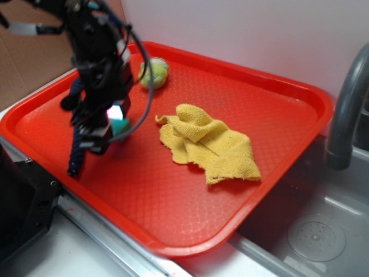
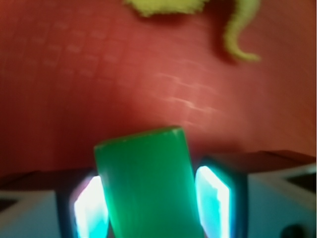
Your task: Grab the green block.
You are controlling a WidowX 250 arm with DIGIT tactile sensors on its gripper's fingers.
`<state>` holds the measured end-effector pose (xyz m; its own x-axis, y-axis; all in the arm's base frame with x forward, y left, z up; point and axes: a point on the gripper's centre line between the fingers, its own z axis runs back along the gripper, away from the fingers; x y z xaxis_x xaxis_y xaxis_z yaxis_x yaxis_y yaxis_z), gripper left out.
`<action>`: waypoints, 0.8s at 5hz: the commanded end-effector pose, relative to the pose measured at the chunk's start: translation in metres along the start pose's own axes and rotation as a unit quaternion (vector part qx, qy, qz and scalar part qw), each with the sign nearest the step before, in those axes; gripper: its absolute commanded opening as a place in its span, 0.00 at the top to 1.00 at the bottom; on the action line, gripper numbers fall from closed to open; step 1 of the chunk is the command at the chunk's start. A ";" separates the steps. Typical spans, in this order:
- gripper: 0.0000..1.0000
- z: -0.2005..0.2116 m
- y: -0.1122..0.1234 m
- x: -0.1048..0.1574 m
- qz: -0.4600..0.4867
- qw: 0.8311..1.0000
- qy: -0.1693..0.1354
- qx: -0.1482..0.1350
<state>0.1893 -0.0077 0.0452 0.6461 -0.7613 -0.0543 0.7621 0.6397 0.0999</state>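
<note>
Wrist view, hand (image 2: pixel 151 198) pads flanking green block (image 2: pixel 146 183), over tray (image 2: pixel 74 74)

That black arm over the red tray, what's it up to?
It's a robot arm gripping a small green block. Its gripper is down over the red tray, and the wrist camera shows the block sitting between the two fingers; they have closed on it. A crumpled yellow cloth lies mid-tray, and a fuzzy light-green toy sits near the far rim, both untouched.
</note>
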 end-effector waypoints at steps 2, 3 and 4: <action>1.00 0.107 0.026 0.005 0.355 0.932 0.022 -0.074; 1.00 0.124 0.027 -0.007 0.468 0.880 0.024 -0.078; 1.00 0.136 0.019 -0.014 0.554 0.827 0.008 -0.090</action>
<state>0.1809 -0.0031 0.1718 0.9554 0.2818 -0.0886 -0.2859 0.9575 -0.0371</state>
